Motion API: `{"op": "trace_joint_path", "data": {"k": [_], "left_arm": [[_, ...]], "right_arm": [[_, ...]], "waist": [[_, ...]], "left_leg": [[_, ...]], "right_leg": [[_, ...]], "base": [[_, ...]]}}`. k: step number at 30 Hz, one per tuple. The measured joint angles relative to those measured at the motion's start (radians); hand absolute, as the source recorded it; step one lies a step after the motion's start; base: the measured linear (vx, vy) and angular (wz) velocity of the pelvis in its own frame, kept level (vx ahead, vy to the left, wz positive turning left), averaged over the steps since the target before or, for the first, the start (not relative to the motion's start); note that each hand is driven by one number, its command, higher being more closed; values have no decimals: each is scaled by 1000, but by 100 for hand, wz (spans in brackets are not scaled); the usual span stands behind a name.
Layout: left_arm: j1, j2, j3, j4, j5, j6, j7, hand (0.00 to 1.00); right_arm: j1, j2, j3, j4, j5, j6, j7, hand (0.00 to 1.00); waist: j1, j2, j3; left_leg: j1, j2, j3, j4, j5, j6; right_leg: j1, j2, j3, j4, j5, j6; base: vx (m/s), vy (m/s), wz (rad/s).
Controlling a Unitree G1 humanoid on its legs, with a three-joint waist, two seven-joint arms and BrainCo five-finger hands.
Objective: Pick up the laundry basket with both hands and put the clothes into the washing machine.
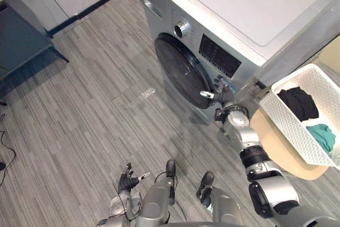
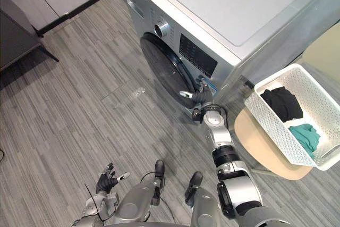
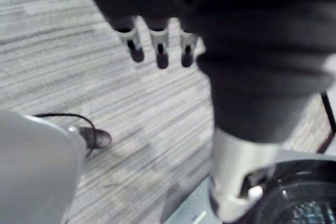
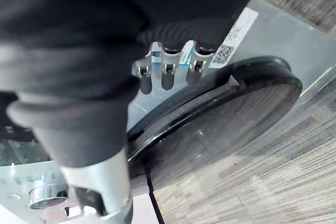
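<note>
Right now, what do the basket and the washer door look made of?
The basket looks like matte white plastic: its walls are a lattice of holes. The washer door looks like dark tinted glass or plastic, glossy with reflections; which is unclear.

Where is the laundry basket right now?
In the left eye view the white laundry basket sits at the right edge, on a beige chair just right of the washing machine, with black and teal clothes inside.
</note>
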Motion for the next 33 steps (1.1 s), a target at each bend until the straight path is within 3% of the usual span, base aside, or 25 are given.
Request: {"op": "trace_joint_path", "data": {"k": [6, 12, 20, 24, 26, 29, 33], "left_arm": [[-1, -3, 1, 17, 0, -1, 3, 0], [-4, -5, 0, -21, -24, -4, 23, 0], [0, -15, -14, -220, -170, -24, 42, 0], [-8, -30, -39, -320, -170, -44, 41, 0], [-17, -44, -44, -321, -169, -42, 41, 0], [-14, -52, -44, -319, -167, -37, 42, 0], [-19, -52, -49, -318, -164, -36, 42, 0]], "right_arm": [[-11, -1, -9, 9, -8, 0, -2, 0], [-217, 8, -46, 92, -6, 2, -23, 0], [-365, -10, -125, 117, 93, -15, -88, 0], [-415, -93, -123, 130, 94, -39, -120, 0], [-485, -147, -93, 178, 133, -44, -127, 0], [-493, -160, -31, 179, 136, -50, -139, 0], [-381, -79, 178, 57, 141, -74, -113, 0]], "waist": [[2, -4, 19], [4, 4, 85], [6, 24, 112], [1, 52, 126], [8, 75, 142], [10, 82, 154], [17, 80, 153]], "left_leg": [[-12, -1, 16, 15, 1, 2], [-49, 0, 18, 25, 2, 1], [-184, -19, -51, 99, 2, 0], [-250, -14, -29, 99, -7, 0], [-284, 8, 17, 123, 2, 12], [-287, 2, 26, 103, 12, 6], [-260, 12, 38, 106, 22, -7]], "right_leg": [[-21, -2, 14, 5, 0, 0], [-67, -9, 14, 39, -3, -4], [-135, -67, -102, 131, -47, -9], [-172, -103, -178, 152, -62, -2], [-195, -129, -213, 174, -63, -6], [-202, -144, -226, 190, -63, 0], [-184, -135, -213, 188, -59, -2]], "base": [[54, 6, -5], [-40, -6, 1], [-28, 0, 40], [-129, 15, 45], [-104, -11, 36], [-101, -11, 26], [0, -48, -13]]}}
